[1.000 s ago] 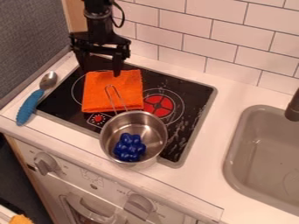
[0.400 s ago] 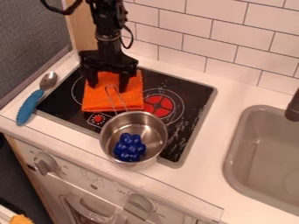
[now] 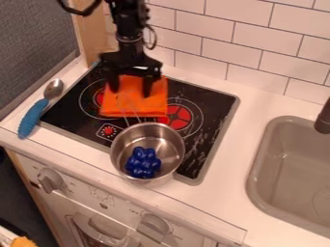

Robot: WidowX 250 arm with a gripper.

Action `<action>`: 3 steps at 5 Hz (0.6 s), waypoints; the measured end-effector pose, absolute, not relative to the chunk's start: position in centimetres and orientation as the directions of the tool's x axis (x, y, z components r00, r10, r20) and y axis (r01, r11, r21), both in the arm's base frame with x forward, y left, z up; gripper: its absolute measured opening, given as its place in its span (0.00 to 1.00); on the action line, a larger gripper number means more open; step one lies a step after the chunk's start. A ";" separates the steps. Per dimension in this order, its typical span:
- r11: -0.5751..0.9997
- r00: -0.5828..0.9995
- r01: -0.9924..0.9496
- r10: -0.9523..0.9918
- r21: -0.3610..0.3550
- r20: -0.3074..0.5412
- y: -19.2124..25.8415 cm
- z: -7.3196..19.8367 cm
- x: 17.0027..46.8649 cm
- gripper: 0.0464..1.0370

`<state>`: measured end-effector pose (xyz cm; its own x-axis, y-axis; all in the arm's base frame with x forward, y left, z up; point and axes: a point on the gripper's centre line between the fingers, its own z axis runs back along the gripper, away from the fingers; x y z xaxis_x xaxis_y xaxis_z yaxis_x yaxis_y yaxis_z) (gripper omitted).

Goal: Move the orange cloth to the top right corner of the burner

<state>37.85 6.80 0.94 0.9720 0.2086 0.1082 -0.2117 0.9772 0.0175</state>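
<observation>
Metal pot (image 3: 171, 144), containing a blue object (image 3: 142, 163): in front of the claw (image 3: 130, 92), slightly right. Blue-handled spoon (image 3: 32, 119): front-left of the claw, on the tabletop (image 3: 256, 102). Orange cloth (image 3: 116, 105): on the cooktop (image 3: 216, 102), beneath the claw, extending frontward. Claw state: wide, fingers apart over the cloth.

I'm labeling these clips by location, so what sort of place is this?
It looks like a toy kitchen, going by the black stovetop with red burner markings, the grey sink and the oven knobs.
</observation>
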 end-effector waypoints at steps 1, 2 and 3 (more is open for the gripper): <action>0.998 0.990 -0.064 0.066 -0.018 0.125 0.8 1.2 39.2 0.96; 0.998 0.992 0.048 -0.044 -0.029 0.120 -3.9 1.5 39.1 0.96; 0.995 0.990 0.098 -0.098 0.001 0.106 -5.3 1.5 39.1 0.96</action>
